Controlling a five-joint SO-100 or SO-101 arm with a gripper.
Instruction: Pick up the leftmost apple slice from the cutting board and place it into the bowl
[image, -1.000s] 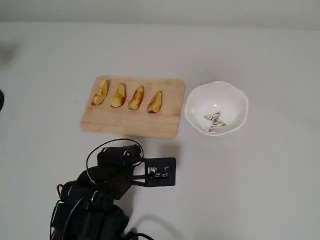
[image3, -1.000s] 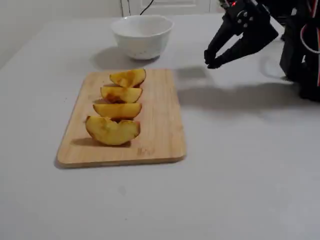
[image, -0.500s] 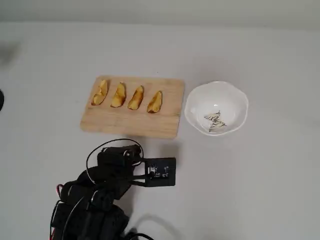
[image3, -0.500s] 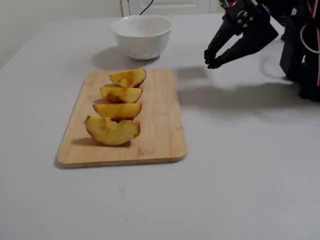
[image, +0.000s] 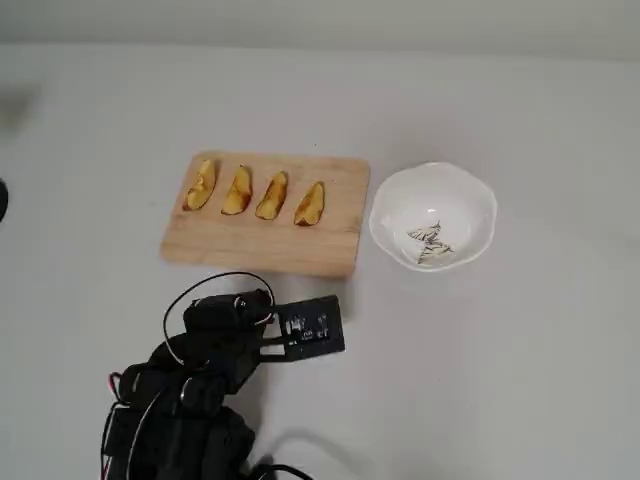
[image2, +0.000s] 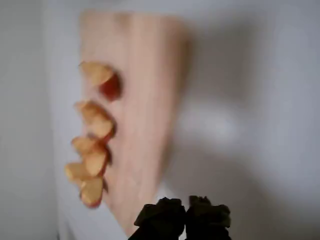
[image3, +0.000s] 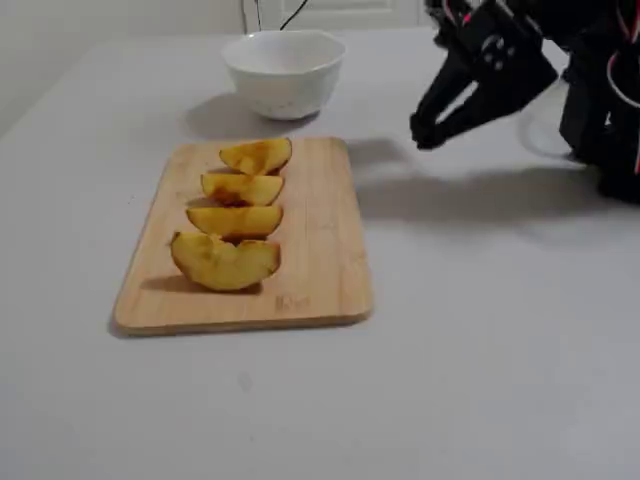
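Four apple slices lie in a row on the far half of the light-wood cutting board (image: 270, 240). The leftmost apple slice (image: 200, 185) is the nearest one in the fixed view (image3: 225, 262). The white scalloped bowl (image: 433, 215) stands just right of the board; in the fixed view the bowl (image3: 285, 70) is beyond it. My gripper (image: 332, 332) hovers over the table off the board's near right corner, shut and empty. Its tips meet in the fixed view (image3: 425, 130) and the wrist view (image2: 184, 217). The blurred wrist view shows the board (image2: 145, 100) with the slices along its left side.
The table is plain grey-white. My arm's black body and cables (image: 190, 400) fill the bottom left of the overhead view. A dark object (image: 2, 200) sits at the left edge of that view.
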